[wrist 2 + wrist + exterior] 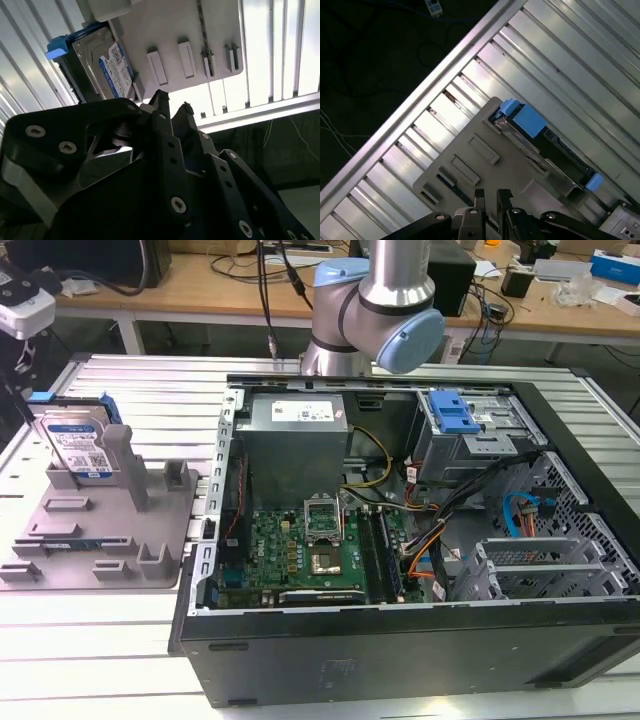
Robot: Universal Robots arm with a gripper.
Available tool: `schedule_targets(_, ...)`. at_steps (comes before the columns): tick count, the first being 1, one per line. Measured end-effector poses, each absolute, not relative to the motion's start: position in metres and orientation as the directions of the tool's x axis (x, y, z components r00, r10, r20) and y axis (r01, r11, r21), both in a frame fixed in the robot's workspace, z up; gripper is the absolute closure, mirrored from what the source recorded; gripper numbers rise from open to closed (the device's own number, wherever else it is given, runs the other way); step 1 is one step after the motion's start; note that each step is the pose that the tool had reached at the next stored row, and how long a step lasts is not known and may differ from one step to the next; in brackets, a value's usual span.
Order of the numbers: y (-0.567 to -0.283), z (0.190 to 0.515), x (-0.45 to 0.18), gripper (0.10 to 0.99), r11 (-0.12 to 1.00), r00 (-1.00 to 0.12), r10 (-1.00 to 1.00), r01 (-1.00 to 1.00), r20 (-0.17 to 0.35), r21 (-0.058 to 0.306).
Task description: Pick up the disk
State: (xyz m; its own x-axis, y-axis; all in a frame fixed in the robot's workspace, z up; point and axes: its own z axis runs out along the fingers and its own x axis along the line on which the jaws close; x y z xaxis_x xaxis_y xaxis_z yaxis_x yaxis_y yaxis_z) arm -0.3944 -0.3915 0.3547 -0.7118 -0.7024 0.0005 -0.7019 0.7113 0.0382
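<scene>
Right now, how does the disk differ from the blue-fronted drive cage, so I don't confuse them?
The disk stands on edge in the grey holder tray, at the exterior view's left; the drive cage sits inside the open computer case. The disk shows a blue-and-white label; the drive cage shows grey metal with a blue piece on top. Both carry blue plastic parts.

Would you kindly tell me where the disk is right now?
In the exterior view the disk stands on edge in the grey tray at that view's left, beside the open computer case.
</scene>
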Motion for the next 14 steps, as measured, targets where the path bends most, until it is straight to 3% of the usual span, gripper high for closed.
schedule_targets(1, -0.3915, 0.3548, -0.3943, 0.788, 0.692, -0.693, -0.721, -0.721, 0.001, 0.038)
schedule_targets(4, -0.3915, 0.3547, -0.3943, 0.608, 0.638, -0.638, -0.77, -0.769, 0.0, 0.038)
schedule_targets(5, -0.3915, 0.3546, -0.3943, 0.608, 0.62, -0.621, -0.784, -0.784, 0.0, 0.038)
schedule_targets(6, -0.3915, 0.3546, -0.3943, 0.545, 0.603, -0.604, -0.797, -0.797, 0.0, 0.038)
schedule_targets(14, -0.3915, 0.3542, -0.3943, 0.545, 0.445, -0.446, -0.895, -0.895, 0.0, 0.038)
